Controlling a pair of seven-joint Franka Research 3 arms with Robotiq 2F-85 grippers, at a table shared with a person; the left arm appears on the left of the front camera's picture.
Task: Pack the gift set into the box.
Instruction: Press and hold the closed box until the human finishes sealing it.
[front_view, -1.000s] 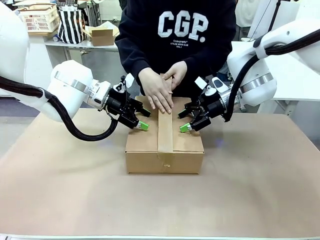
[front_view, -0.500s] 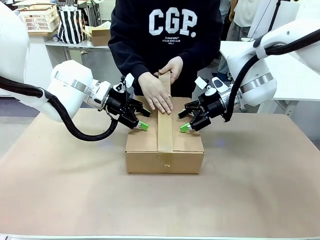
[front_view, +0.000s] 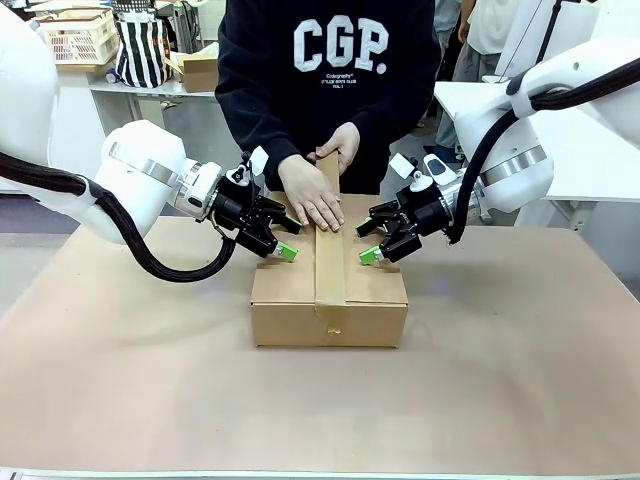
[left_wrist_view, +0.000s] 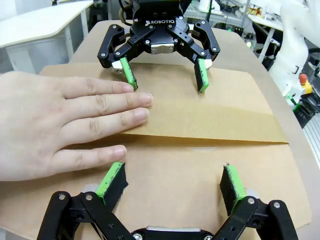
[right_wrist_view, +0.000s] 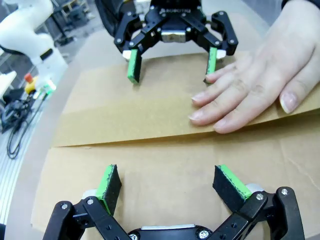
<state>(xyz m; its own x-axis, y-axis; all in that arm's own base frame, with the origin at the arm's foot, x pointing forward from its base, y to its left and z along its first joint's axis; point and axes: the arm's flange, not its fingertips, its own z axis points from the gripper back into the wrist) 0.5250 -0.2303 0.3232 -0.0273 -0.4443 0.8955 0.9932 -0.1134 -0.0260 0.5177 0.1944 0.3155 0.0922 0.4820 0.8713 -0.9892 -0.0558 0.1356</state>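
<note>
Brown tape strip (front_view: 329, 235) pressed down by the person; both tools stay spread apart.

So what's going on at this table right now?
A person is taping the box shut: one hand presses the brown tape strip flat along the top seam, the other hand holds its far end. The left gripper and right gripper, both open, press down on the flaps at either side.

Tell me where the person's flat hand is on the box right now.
In the front view the hand lies palm-down on the box top, fingers on the tape strip, between the left gripper and the right gripper.
</note>
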